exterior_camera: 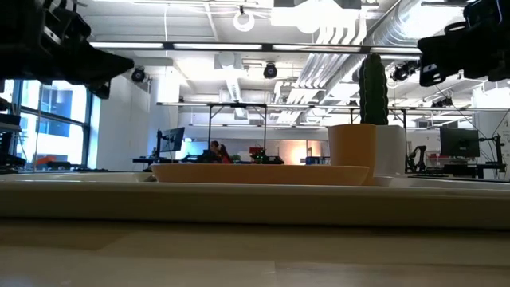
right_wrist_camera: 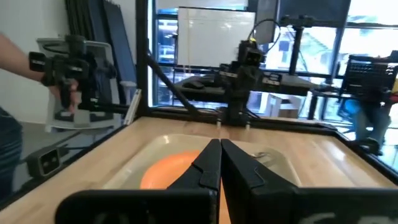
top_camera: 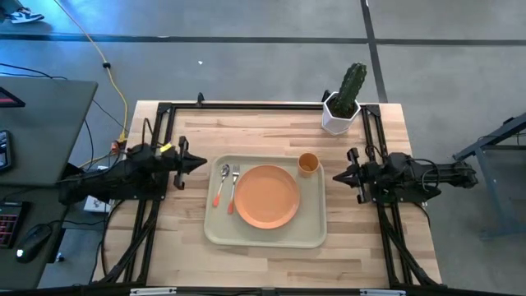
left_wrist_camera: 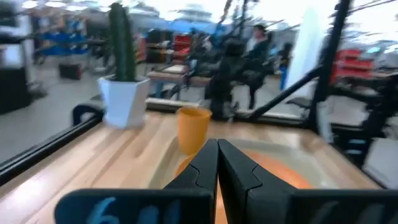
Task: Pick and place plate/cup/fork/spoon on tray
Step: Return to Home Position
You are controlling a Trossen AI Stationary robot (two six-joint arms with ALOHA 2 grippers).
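The beige tray lies at the table's middle. On it rest the orange plate, the orange cup upright at its far right corner, and the spoon and fork side by side left of the plate. My left gripper is shut and empty, left of the tray. My right gripper is shut and empty, right of the tray. The cup and plate show in the left wrist view; the plate shows in the right wrist view.
A white hexagonal pot with a cactus stands at the table's far right, behind the cup. Black frame rails run along the table's far edge and sides. A person's hand holds a device beyond the table's near side.
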